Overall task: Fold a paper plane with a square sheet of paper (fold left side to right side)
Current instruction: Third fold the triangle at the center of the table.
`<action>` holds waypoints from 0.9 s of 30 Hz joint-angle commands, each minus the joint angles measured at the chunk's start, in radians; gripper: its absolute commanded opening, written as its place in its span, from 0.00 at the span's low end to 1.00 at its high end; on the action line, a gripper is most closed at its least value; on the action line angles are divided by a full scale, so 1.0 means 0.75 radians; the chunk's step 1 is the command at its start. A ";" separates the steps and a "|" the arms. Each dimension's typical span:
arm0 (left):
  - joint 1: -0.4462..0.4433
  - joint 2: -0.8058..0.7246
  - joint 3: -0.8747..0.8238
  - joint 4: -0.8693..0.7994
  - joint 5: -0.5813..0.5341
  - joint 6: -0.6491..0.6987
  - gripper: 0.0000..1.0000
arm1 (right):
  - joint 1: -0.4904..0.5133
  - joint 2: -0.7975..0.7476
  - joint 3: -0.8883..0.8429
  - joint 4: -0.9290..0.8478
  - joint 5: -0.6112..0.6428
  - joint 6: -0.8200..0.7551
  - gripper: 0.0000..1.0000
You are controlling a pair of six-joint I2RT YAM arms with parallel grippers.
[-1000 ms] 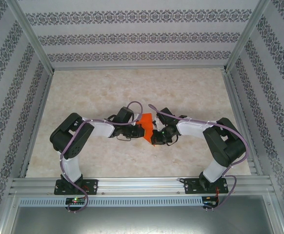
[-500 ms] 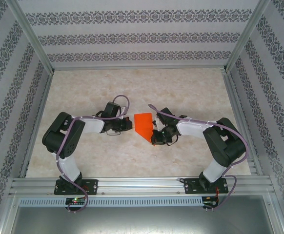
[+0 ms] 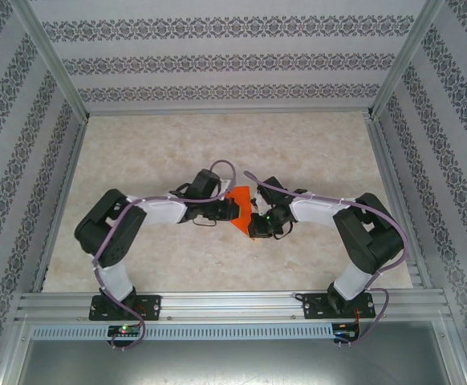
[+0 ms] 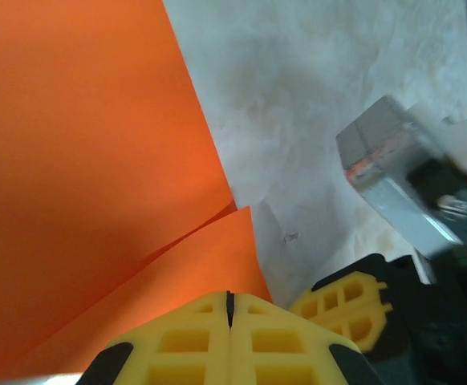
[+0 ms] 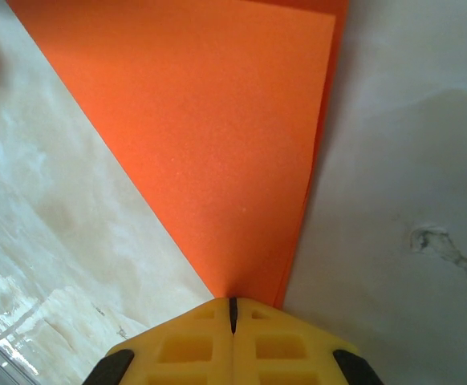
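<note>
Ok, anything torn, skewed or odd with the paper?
Nothing torn. In the right wrist view, a lower layer of the orange paper peeks out along its long edge, so the fold isn't quite flush. Small dark scuff on the table beside it.

One square sheet of paper [image 3: 241, 210]; two arms: left arm [image 3: 157, 210], right arm [image 3: 322, 210]; two pairs of yellow fingers [image 4: 193, 345]; one marbled worktop [image 3: 177, 144].

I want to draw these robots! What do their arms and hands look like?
The left arm and the right arm have chunky black joints, smooth white tubes and a purple cable looping along. The left hand and right hand have bright yellow fingers with square waffle-like pockets.
</note>
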 commanded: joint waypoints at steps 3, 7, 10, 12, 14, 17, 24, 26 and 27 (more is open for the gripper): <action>-0.002 0.095 0.061 0.020 -0.010 -0.017 0.04 | 0.014 0.052 -0.043 -0.145 0.118 -0.007 0.00; -0.002 0.119 0.058 -0.049 -0.072 0.011 0.04 | 0.014 0.038 -0.041 -0.155 0.111 -0.004 0.00; 0.001 0.133 0.039 -0.067 -0.114 0.018 0.03 | 0.015 0.017 -0.049 -0.167 0.107 -0.004 0.00; 0.007 0.144 0.026 -0.075 -0.143 0.018 0.03 | 0.014 -0.001 -0.056 -0.181 0.107 -0.003 0.00; 0.019 0.156 0.014 -0.074 -0.151 0.013 0.02 | 0.014 -0.021 -0.062 -0.190 0.111 -0.003 0.00; 0.034 0.163 0.000 -0.059 -0.146 0.005 0.02 | 0.014 -0.050 -0.079 -0.203 0.111 0.005 0.00; 0.046 0.161 -0.003 -0.058 -0.140 0.013 0.02 | 0.010 -0.116 -0.116 -0.231 0.128 0.012 0.00; 0.046 0.153 -0.004 -0.042 -0.119 0.009 0.02 | 0.006 -0.143 -0.116 -0.237 0.129 0.010 0.00; 0.046 0.146 -0.002 -0.033 -0.103 0.007 0.03 | 0.006 -0.164 -0.110 -0.241 0.132 0.007 0.00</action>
